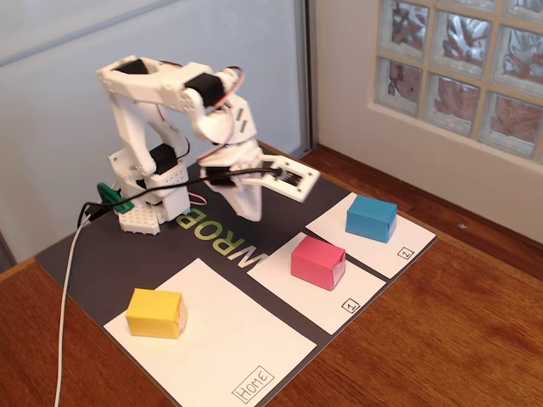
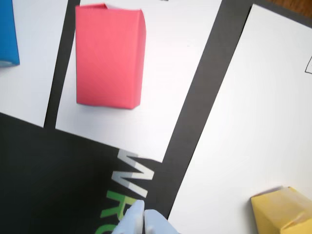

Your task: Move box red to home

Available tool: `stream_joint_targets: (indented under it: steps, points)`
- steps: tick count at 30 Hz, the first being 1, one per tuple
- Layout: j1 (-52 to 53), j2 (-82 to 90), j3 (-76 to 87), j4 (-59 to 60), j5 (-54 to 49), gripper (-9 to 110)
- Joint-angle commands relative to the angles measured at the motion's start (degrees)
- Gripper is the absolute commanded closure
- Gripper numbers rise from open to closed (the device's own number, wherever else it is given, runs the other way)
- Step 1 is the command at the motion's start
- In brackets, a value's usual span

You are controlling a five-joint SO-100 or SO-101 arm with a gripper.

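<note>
The red box [image 1: 318, 262] [image 2: 109, 56] rests on the white sheet numbered 1 [image 1: 316, 287]. Home [image 1: 222, 339] [image 2: 253, 126], the largest white sheet with a "HOME" label at its near corner, lies to the left in the fixed view. My gripper [image 1: 252, 212] [image 2: 142, 214] hangs above the dark mat, behind the red box and apart from it. In the wrist view its two pale fingertips meet at the bottom edge, shut with nothing between them.
A yellow box [image 1: 156, 313] [image 2: 282, 212] stands on the home sheet's left part. A blue box [image 1: 371, 218] [image 2: 7, 31] sits on sheet 2 [image 1: 373, 233]. The arm's base [image 1: 148, 199] and a white cable [image 1: 68, 288] are at the left. Everything lies on a black mat [image 1: 93, 271] on a wooden table.
</note>
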Motion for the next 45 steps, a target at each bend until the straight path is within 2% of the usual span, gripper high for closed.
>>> stream_joint_targets:
  steps: [1,9,14,21,34,36,40,42,45]
  points:
    - [-1.76,-5.71,-8.96,0.26,2.9,102]
    - [-5.63,-22.94,-29.18,6.06,8.44,101]
    - [-7.21,-31.11,-38.14,9.4,6.5,101]
    - [-8.17,-37.18,-42.19,11.07,-0.44,101]
    - [-9.93,-39.37,-43.15,10.63,2.64,101]
    - [-10.2,-39.99,-43.95,10.99,2.99,94]
    - [-11.07,-40.52,-44.12,10.9,3.87,56]
    - [-11.25,-40.69,-45.44,11.07,3.78,46]
    - [-11.25,-41.92,-48.78,12.57,3.69,42]
